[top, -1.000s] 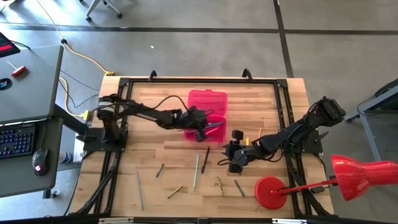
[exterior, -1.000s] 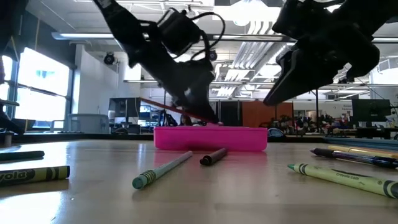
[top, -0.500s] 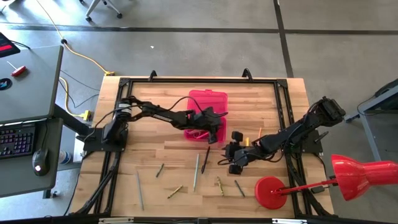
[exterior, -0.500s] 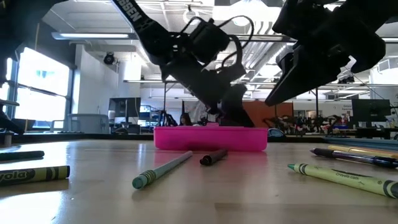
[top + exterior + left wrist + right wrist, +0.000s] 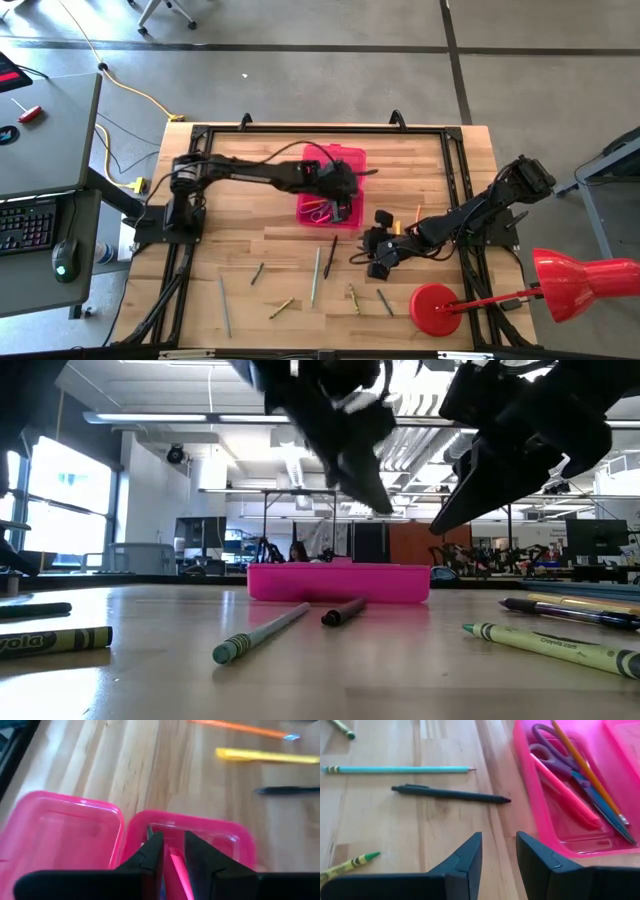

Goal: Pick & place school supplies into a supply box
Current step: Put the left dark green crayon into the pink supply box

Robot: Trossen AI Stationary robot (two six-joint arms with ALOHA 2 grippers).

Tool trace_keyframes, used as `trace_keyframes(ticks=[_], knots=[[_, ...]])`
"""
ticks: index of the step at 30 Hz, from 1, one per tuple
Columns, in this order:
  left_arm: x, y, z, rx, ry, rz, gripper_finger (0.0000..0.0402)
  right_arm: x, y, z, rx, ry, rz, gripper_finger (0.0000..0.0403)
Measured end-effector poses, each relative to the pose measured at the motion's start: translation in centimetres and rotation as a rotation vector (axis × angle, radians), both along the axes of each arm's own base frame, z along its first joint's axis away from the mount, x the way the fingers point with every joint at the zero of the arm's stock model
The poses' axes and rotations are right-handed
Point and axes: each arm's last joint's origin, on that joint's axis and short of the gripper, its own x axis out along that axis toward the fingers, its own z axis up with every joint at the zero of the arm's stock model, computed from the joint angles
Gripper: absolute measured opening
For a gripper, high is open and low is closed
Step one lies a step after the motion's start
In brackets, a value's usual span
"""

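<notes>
- The translucent bright pink rectangular plastic supply box [image 5: 330, 188] lies open near the far middle of the wooden tabletop [image 5: 240, 250], its hinged lid [image 5: 60, 835] flat beside the tray.
- Inside the tray lie purple-handled scissors [image 5: 555, 757], a pink pen [image 5: 565, 795] and an orange pencil [image 5: 585, 770].
- Loose on the tabletop in front of the box: a dark pen [image 5: 450, 793] just beside the tray's near wall, a light teal pencil [image 5: 395, 769] alongside it, and a green crayon [image 5: 347, 865] nearer the right arm.
- More thin pencils and crayons are scattered toward the front edge; a grey pencil [image 5: 224, 305] lies apart at the front left.
- A red lamp with a round base [image 5: 436, 308] stands at the front right corner, its shade hanging past the tabletop's edge.
- In the low view, both arms loom dark above the box and block much of the room behind.
- The left gripper [image 5: 340, 190] reaches across from the left side and hovers over the open tray; its 2 fingers [image 5: 150, 855] stand slightly apart and hold nothing.
- The right gripper [image 5: 372, 250] hangs low over the tabletop just in front of the box's right end, its arm folded back to the right; its fingers [image 5: 465, 857] are apart and empty.
</notes>
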Motion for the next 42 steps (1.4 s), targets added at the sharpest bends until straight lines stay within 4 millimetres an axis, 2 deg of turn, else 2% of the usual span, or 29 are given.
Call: trace_keyframes(ticks=[5, 11, 14, 17, 19, 21, 23, 26, 29, 33, 37, 39, 42], knots=[[-2.4, -1.1, 7.4, -0.072, 0.084, 0.021, 0.0075, 0.0, -0.1, 0.0, 0.002, -0.016, -0.038, 0.0098], [-7.7, -4.0, 13.8, -0.185, 0.198, 0.105, 0.0063, 0.2, -0.1, 0.2, -0.01, -0.046, -0.059, 0.0098], [-10.9, -6.0, 16.1, -0.226, 0.228, 0.17, 0.0062, 0.2, -0.1, 0.3, -0.006, -0.057, -0.06, 0.0098], [-14.4, -8.6, 17.4, -0.196, 0.262, 0.282, 0.0062, 0.3, -0.1, 0.3, -0.006, -0.065, -0.063, 0.0098], [-17.0, -10.6, 17.9, -0.134, 0.244, 0.387, 0.0062, 0.3, -0.1, 0.4, -0.014, -0.071, -0.072, 0.0098], [-18.7, -12.8, 17.7, -0.09, 0.172, 0.487, 0.0062, 0.3, -0.1, 0.4, -0.025, -0.078, -0.084, 0.0098], [-20.3, -15.3, 16.8, -0.072, 0.058, 0.52, 0.0062, 0.3, -0.2, 0.4, -0.034, -0.084, -0.088, 0.0098], [-22.0, -18.9, 14.3, -0.101, -0.062, 0.538, 0.0062, 0.4, -0.2, 0.5, -0.053, -0.092, -0.082, 0.0098], [-23.8, -21.9, 10.1, -0.148, -0.092, 0.581, 0.0062, 0.5, -0.2, 0.6, -0.065, -0.106, -0.08, 0.0098], [-25.5, -24.3, 3.7, -0.249, -0.206, 0.673, 0.0062, 0.6, -0.1, 0.7, -0.086, -0.112, -0.057, 0.0098], [-27.5, -24.3, -1.2, -0.282, -0.37, 0.687, 0.0062, 0.6, -0.1, 0.8, -0.107, -0.112, -0.036, 0.0098], [-27.8, -23.9, -3.5, -0.299, -0.442, 0.687, 0.0062, 0.7, -0.2, 0.8, -0.107, -0.114, -0.038, 0.0098], [-27.6, -23.1, -5.7, -0.35, -0.439, 0.717, 0.0062, 0.7, -0.3, 0.8, -0.105, -0.115, -0.044, 0.0098]])
